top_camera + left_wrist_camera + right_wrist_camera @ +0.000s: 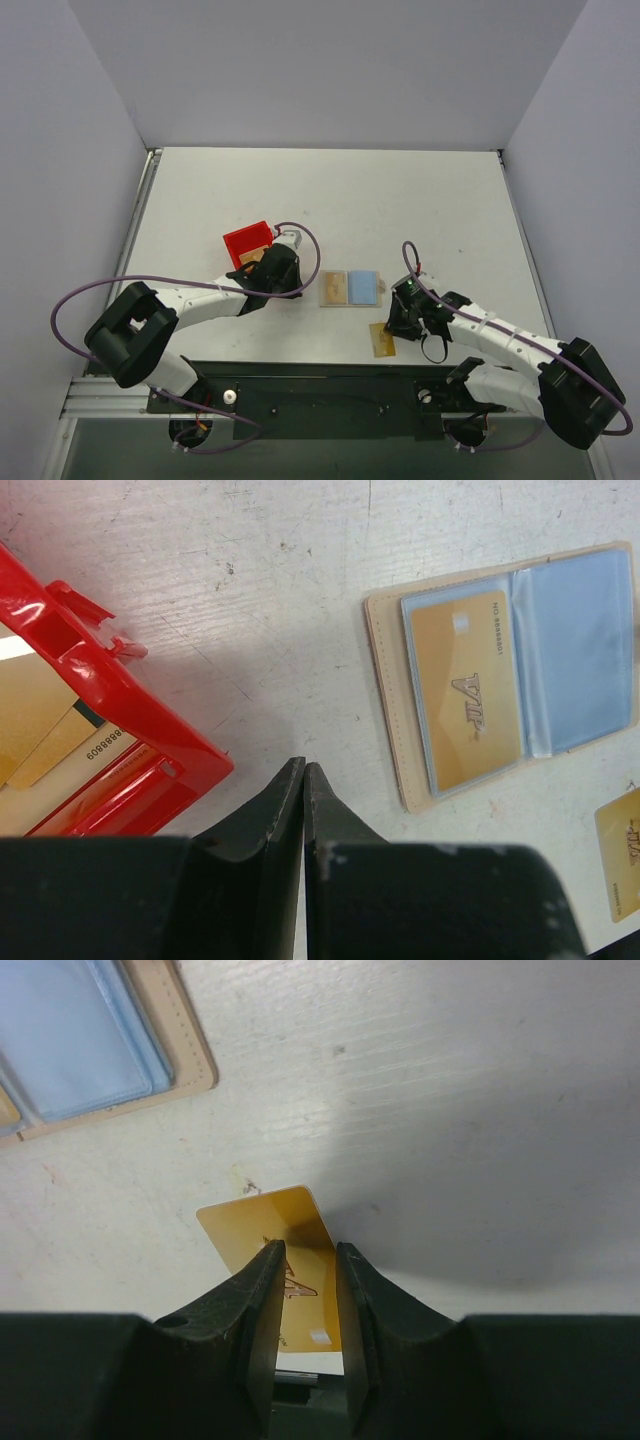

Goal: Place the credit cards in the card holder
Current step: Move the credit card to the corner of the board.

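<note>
Beige-tan square folding card holder [364, 287]: lying open mid-table, one orange-yellow flat rectangular card [465, 700] sitting in its blue pocket. Second orange-yellow card [250, 1225]: lying flat under right gripper [308, 1252], jaws standing slightly apart. Left gripper [303, 777]: jaws pressing shut, empty, hovering beside red plastic bin [120, 705].

Left end effector [304, 768] jaws together; right end effector [308, 1256] slightly parted.
</note>
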Controlling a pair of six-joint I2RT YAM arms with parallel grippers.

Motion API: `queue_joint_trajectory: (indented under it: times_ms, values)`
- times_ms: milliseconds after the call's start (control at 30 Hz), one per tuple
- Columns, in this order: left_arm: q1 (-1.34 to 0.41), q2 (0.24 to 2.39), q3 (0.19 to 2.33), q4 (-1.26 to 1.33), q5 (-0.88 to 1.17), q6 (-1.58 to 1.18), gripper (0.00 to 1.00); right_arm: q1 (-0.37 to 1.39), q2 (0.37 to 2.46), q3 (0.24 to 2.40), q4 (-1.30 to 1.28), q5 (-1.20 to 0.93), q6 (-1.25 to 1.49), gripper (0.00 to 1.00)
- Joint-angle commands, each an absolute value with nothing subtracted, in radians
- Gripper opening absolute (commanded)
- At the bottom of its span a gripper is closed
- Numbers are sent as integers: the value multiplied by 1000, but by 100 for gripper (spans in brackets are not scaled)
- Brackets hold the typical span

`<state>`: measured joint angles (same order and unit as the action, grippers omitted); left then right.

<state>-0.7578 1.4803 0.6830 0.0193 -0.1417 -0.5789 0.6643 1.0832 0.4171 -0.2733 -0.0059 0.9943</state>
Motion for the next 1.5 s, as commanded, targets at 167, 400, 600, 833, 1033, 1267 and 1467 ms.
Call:
queue_joint_trajectory:
  times_ms: [167, 400, 600, 833, 1033, 1267, 1467]
  values:
    - [-762, 1473, 681, 71, -130, -604, 13, 727, 1118, 367, -347, -67, 996, 23]
    - [-769, 1467, 672, 69, -130, -604, 13, 794, 1161, 400, -324, -67, 1002, 23]
    - [-767, 1451, 664, 63, -140, -604, 13, 862, 1244, 443, -298, -61, 1000, 23]
    - [-769, 1448, 658, 63, -141, -606, 13, 919, 1330, 508, -258, -41, 973, 23]
    - [-767, 1442, 655, 60, -147, -607, 13, 953, 1362, 563, -284, -3, 959, 22]
    - [-767, 1440, 658, 58, -149, -606, 13, 936, 1273, 627, -341, 170, 899, 23]
    - [-767, 1433, 658, 54, -150, -606, 13, 826, 1335, 667, -273, 117, 769, 22]
